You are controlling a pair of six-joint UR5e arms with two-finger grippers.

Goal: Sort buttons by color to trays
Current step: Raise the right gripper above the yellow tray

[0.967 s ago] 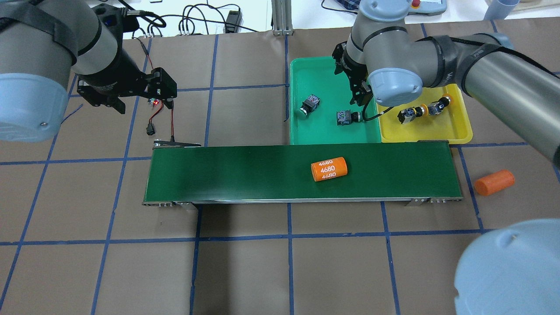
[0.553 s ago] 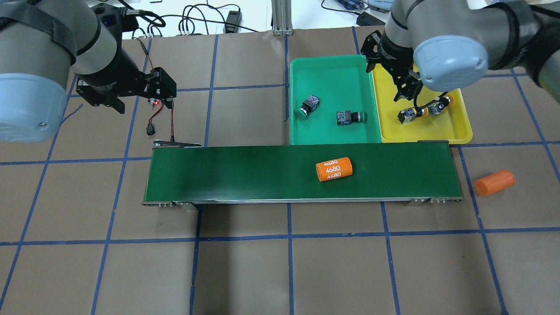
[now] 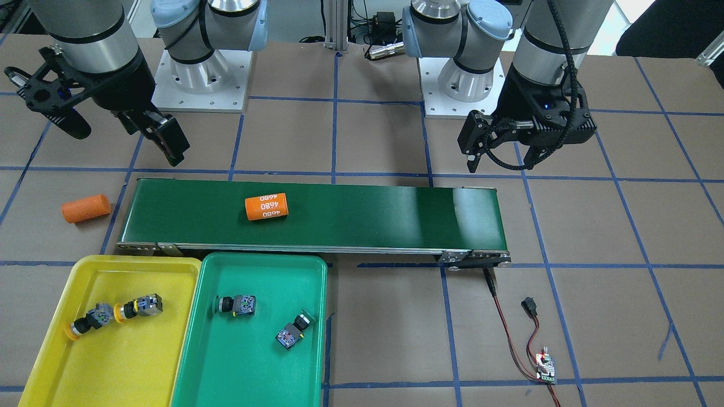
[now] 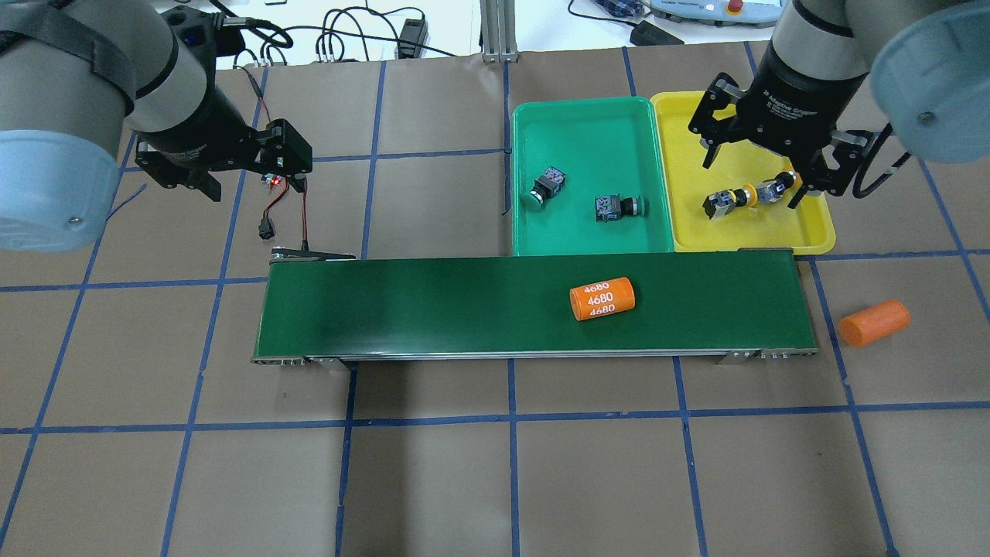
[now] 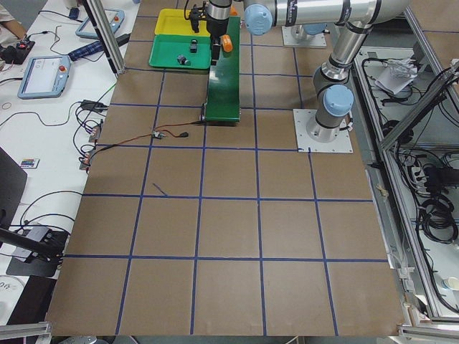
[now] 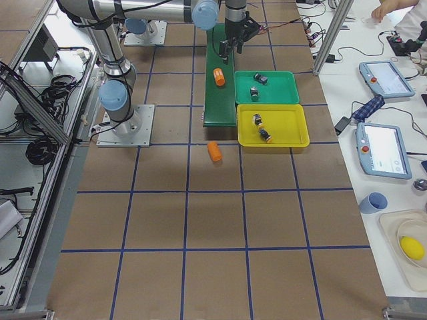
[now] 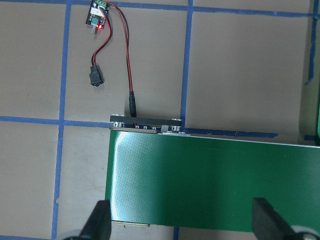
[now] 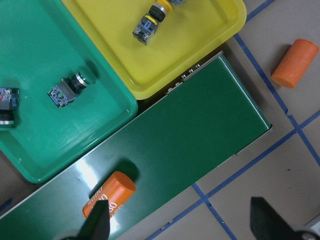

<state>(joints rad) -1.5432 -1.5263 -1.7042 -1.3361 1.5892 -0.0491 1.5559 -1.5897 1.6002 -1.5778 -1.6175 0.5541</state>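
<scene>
While brown paper crossed by a grid of blue tape covers the whole counter [image 4: 464, 480], a white desk [image 6: 347, 153] along the right of the right-side view carries cables and two handheld control panels [image 6: 383, 150]. A long dark-green conveyor belt [image 4: 433, 305] lies across the middle of the overhead frame. Touching its far edge at the upper right, the green tray [image 4: 588, 232] and the yellow tray [image 4: 773, 228] sit side by side, rims touching.

The left gripper [image 7: 182, 225] hovers over the belt's end at the upper left of the overhead frame, its fingers spread wide and empty. The right gripper [image 8: 180, 217] hangs above the belt's right part, fingers likewise wide apart and holding nothing.

One orange cylinder [image 4: 602, 299] printed "4680" lies on the belt, right of centre; another orange cylinder [image 4: 875, 322] lies on the paper past the belt's right end.

Two green buttons [image 4: 544, 188] [image 4: 615, 207] lie on their sides in the green tray, apart from each other. Two yellow buttons [image 4: 725, 203] [image 4: 773, 188] lie end to end in the yellow tray.

A small circuit board [image 4: 271, 182] with red and black wires sits at the upper left.
</scene>
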